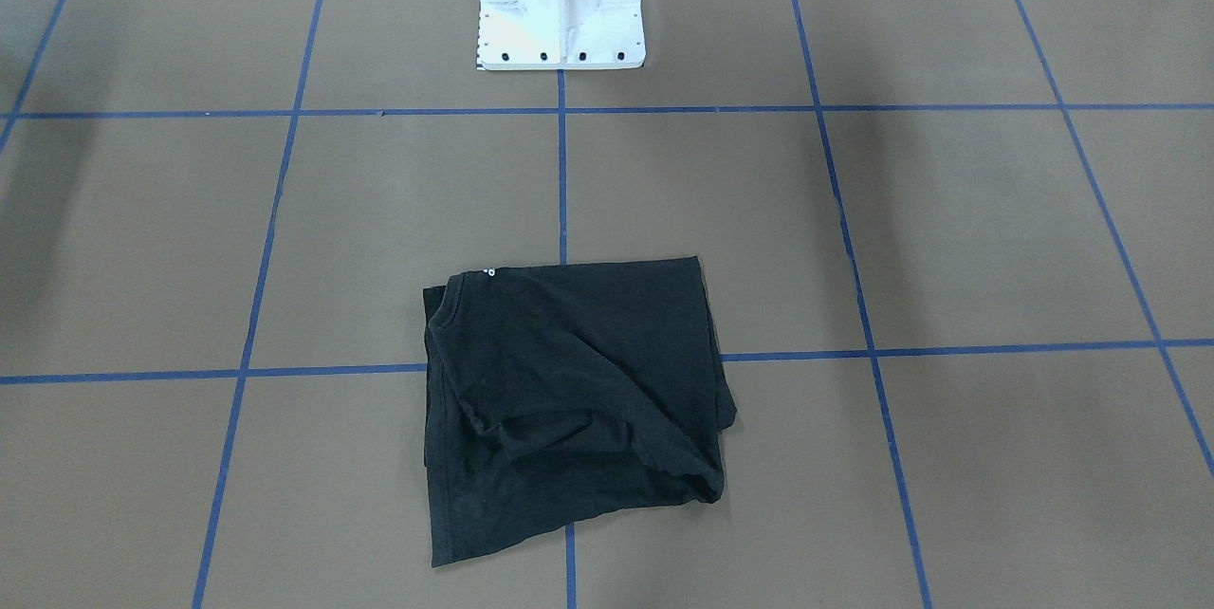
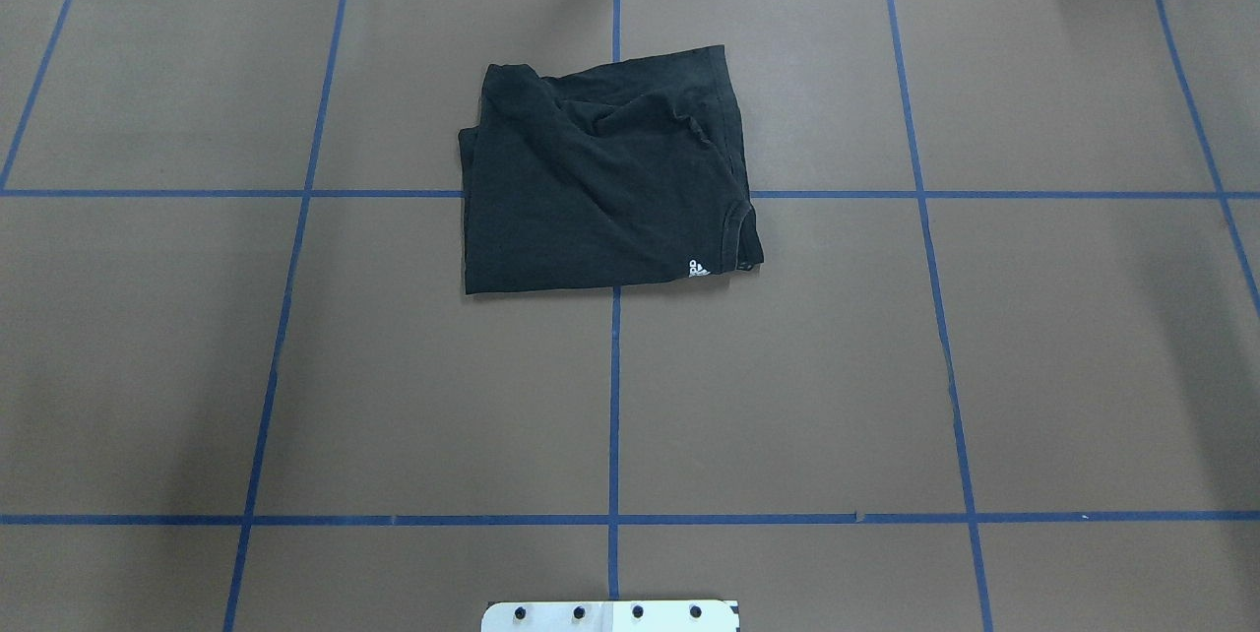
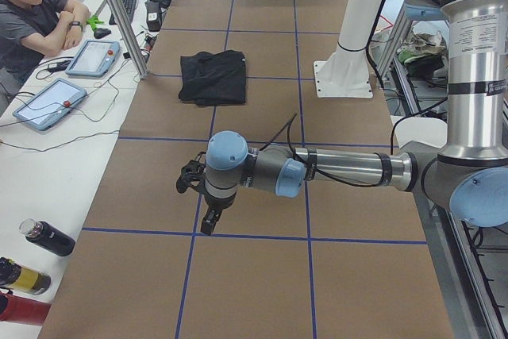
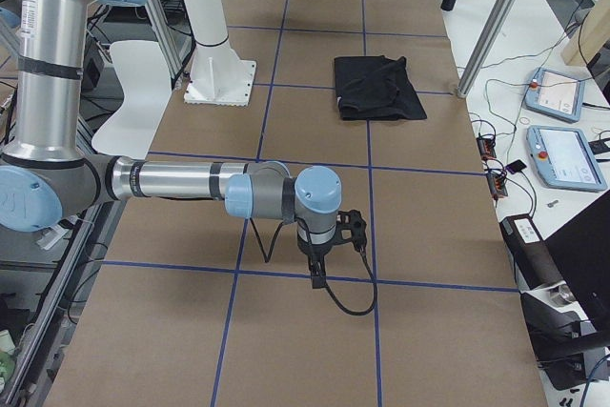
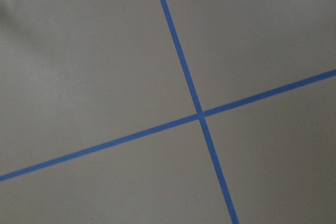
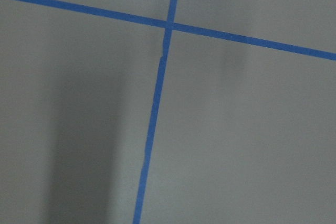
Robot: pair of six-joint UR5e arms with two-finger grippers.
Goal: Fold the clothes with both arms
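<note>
The black T-shirt point(image 1: 569, 400) lies folded into a rough, wrinkled rectangle on the brown table, on the side far from the robot's base. It also shows in the overhead view point(image 2: 600, 179), with a small white logo at one corner, and small in both side views point(image 3: 213, 77) point(image 4: 378, 88). My left gripper point(image 3: 208, 226) hangs over bare table well away from the shirt; I cannot tell whether it is open or shut. My right gripper point(image 4: 316, 278) likewise hovers over bare table far from the shirt, state unclear. Both wrist views show only brown table and blue tape lines.
The white pedestal point(image 1: 561, 11) stands at the table's robot side. A person point(image 3: 32, 13) sits at a side table with tablets point(image 3: 48, 102) and bottles point(image 3: 48, 237). The same tablets point(image 4: 562, 92) and cables show in the right view.
</note>
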